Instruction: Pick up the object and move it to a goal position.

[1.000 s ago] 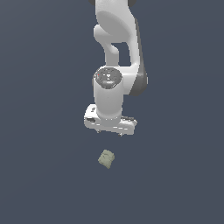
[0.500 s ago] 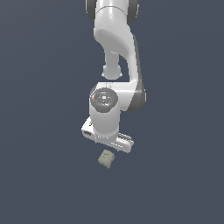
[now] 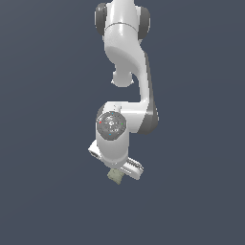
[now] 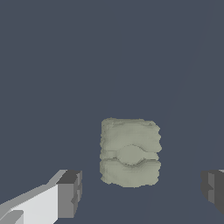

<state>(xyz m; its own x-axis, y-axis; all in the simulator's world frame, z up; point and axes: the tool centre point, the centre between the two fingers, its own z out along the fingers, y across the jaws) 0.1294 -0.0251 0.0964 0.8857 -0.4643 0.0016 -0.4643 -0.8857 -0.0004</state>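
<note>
Wrist view shows the gripper (image 4: pixel 140 192) with fingers (image 4: pixel 69 193) spread wide, the object (image 4: pixel 130 152) lying between them, untouched on either side.

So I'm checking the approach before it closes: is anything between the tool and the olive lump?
Nothing visible. In the wrist view the olive lump sits on bare floor between the open tool's two fingertips, with clear gaps on both sides.

1. Plain dark slate-blue surface (image 3: pixel 48 143) fills the exterior view; flat, uniform, unmarked.
2. Same dark blue-grey surface (image 4: pixel 65 57) fills the wrist view.
3. Faint darker shading on it, wrist view only.
</note>
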